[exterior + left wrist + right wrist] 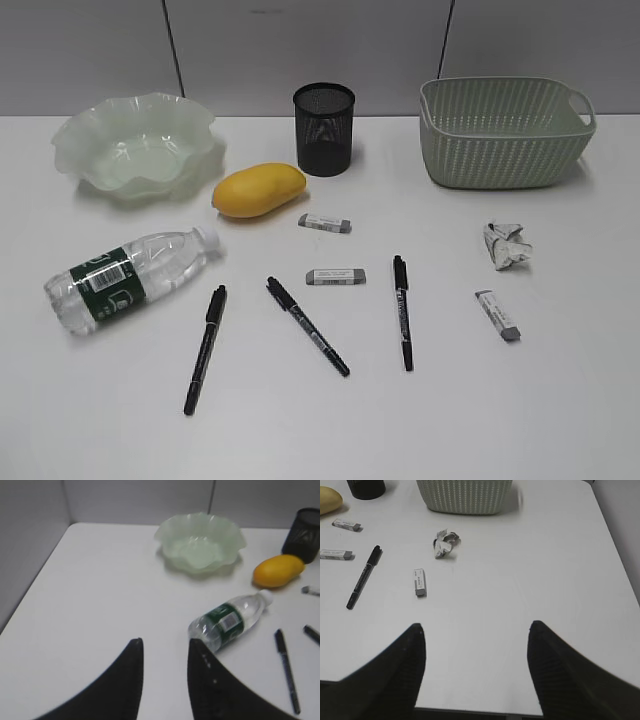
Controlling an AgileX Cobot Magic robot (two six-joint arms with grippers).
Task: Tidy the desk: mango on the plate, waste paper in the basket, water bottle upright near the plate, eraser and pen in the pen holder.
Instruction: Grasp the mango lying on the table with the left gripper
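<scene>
The yellow mango point(258, 190) lies on the table right of the pale green ruffled plate point(135, 142), not on it. The water bottle point(130, 276) lies on its side at front left. The black mesh pen holder point(324, 128) stands at the back centre, the green woven basket point(504, 131) at the back right. The crumpled waste paper point(507, 245) sits in front of the basket. Three erasers point(335, 276) and three black pens point(402, 311) lie scattered mid-table. My left gripper point(165, 641) hangs open above bare table, near the bottle's base point(206, 630). My right gripper point(476, 626) stands wide open over the front edge. Neither holds anything.
A grey panelled wall runs behind the table. The table's left edge point(35, 580) shows in the left wrist view, its right edge point(615, 545) and front edge point(475, 711) in the right wrist view. Neither arm shows in the exterior view.
</scene>
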